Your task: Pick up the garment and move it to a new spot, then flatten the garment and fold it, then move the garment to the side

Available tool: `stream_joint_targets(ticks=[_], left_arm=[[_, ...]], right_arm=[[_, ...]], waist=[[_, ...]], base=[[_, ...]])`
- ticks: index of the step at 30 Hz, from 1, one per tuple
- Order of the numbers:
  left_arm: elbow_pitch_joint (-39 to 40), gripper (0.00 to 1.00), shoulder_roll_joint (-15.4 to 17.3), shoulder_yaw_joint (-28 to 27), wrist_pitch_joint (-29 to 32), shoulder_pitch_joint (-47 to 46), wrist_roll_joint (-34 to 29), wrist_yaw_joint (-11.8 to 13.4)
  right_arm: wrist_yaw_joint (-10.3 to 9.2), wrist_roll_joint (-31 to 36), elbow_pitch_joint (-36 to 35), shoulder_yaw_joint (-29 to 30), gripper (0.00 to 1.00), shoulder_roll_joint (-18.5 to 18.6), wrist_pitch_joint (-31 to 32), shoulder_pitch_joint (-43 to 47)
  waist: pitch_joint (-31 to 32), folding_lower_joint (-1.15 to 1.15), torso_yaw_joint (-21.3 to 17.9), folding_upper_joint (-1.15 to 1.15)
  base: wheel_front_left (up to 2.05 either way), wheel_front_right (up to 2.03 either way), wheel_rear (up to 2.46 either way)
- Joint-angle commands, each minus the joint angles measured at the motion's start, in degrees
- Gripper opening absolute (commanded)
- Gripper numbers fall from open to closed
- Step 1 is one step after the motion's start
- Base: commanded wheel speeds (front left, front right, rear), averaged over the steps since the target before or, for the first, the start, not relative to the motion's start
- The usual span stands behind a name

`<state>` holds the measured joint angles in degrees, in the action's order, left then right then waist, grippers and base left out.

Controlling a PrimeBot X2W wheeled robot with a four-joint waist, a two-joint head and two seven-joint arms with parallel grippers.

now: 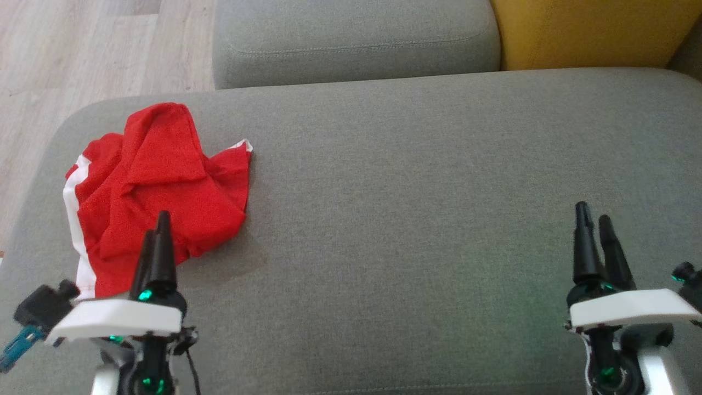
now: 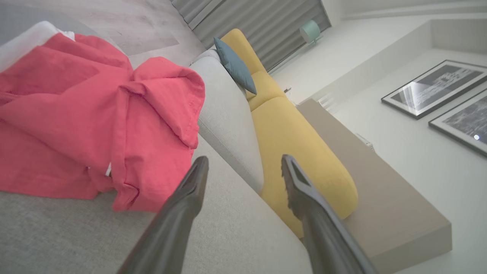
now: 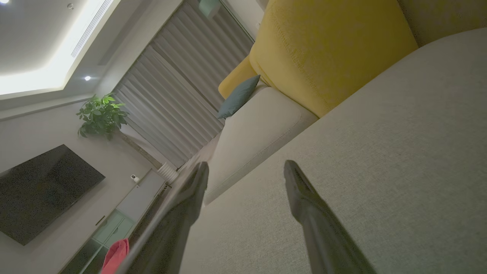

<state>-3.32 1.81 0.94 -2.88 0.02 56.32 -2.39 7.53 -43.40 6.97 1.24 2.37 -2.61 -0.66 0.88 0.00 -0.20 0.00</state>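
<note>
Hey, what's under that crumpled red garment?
The red garment lies directly on the grey sofa cushion, near its left end. Whatever might sit beneath the bunched folds is covered, so I cannot tell.

Head view: soft, even light, sharp, a faint shadow on the sofa seat point(image 1: 258, 258) right of the garment point(image 1: 159, 186). Right wrist view dimmer, its ceiling cove light point(image 3: 30, 80) glaring. Both wrist views warp at the edges.

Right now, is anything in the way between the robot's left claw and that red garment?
Nothing visible stands between them. The left gripper is open, right at the near edge of the red garment, with just grey cushion beside it. The cushion's wide middle, where the garment could be moved, also has nothing lying on it.
</note>
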Motion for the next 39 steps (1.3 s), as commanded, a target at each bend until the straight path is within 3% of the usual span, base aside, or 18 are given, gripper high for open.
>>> stream_joint_targets(ticks=[1,6,19,39], left_arm=[[2.8,1.00,0.7,-0.1,-0.6,-1.3,-2.7,0.3],[2.9,1.00,0.7,1.9,-1.5,-1.0,-9.2,1.0],[2.7,1.00,3.1,6.7,-3.5,-0.6,-20.5,5.9],[2.8,1.00,11.1,19.9,-6.8,-2.8,-37.4,18.0]], right_arm=[[-0.02,2.5,-2.0,-1.2,1.00,0.3,-0.8,-2.3],[-0.02,7.6,-2.2,-2.4,1.00,0.3,-1.7,-2.1],[-0.03,19.5,-1.8,-3.5,1.00,0.4,-3.7,-1.1],[-0.03,33.9,-3.3,-4.4,1.00,0.4,-7.1,0.3]], waist=[[0.0,0.00,0.0,0.00],[0.1,0.00,0.0,0.00],[0.1,0.00,0.2,0.00],[0.3,0.00,0.2,0.00]], base=[[0.00,0.00,0.00],[0.00,0.00,0.00],[0.00,0.00,0.00],[0.00,0.00,0.00]])
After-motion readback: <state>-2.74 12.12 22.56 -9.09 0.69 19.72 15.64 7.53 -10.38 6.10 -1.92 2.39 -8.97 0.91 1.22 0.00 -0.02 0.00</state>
